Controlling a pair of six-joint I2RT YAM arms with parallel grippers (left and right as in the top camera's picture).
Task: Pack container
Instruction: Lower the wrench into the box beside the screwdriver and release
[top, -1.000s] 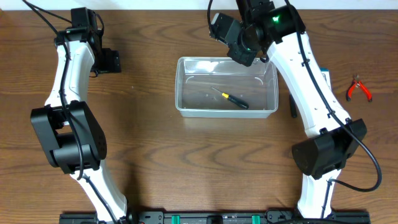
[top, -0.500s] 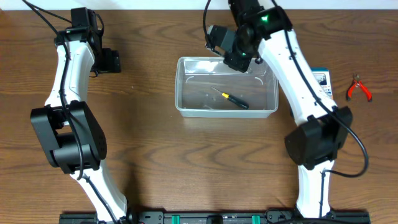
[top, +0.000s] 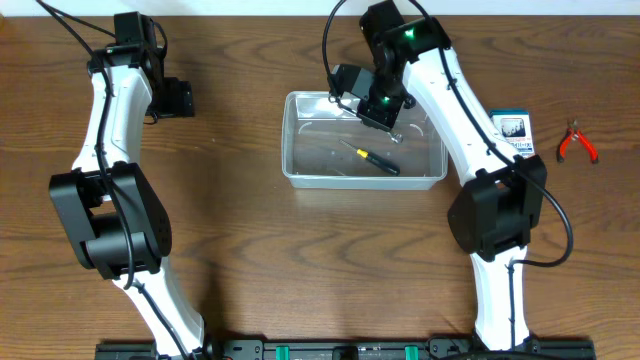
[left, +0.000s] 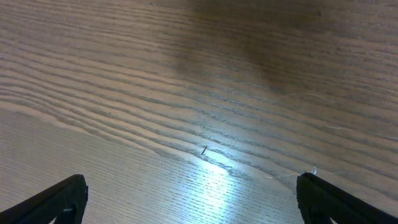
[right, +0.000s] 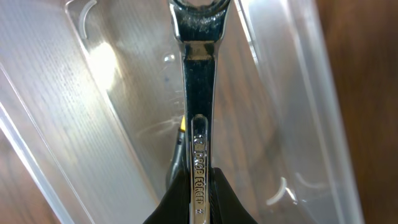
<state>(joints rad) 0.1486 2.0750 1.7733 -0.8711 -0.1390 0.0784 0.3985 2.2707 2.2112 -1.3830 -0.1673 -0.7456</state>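
A clear, colourless plastic rectangular tub with rounded corners (top: 320, 172) sits on the brown wood-grain table (top: 250, 250), a little toward 12 o'clock from the table's middle in the overhead view, with its long axis running from 9 o'clock to 3 o'clock and its open top facing up. Inside it lies a single small screwdriver with a black-and-yellow handle (top: 372, 159), flat on the floor of the tub near its middle, the thin shaft pointing to about 10 o'clock and the handle to about 4 o'clock. The right gripper (right: 199, 186) hangs over the tub's 12 o'clock side, its fingers pinched narrowly on the shank of a polished steel wrench (right: 199, 93). In the right wrist view the wrench runs from 6 o'clock up to 12 o'clock above the tub's interior, its head cut by the top edge of the picture. The left gripper (left: 193, 202) is well apart at 9 o'clock of the tub, fingers spread wide over bare wood and holding nothing. Outside the tub at 3 o'clock, a small blue-and-white box (top: 513, 130) rests on the table, and farther out at 3 o'clock lie red-handled pliers (top: 577, 142).
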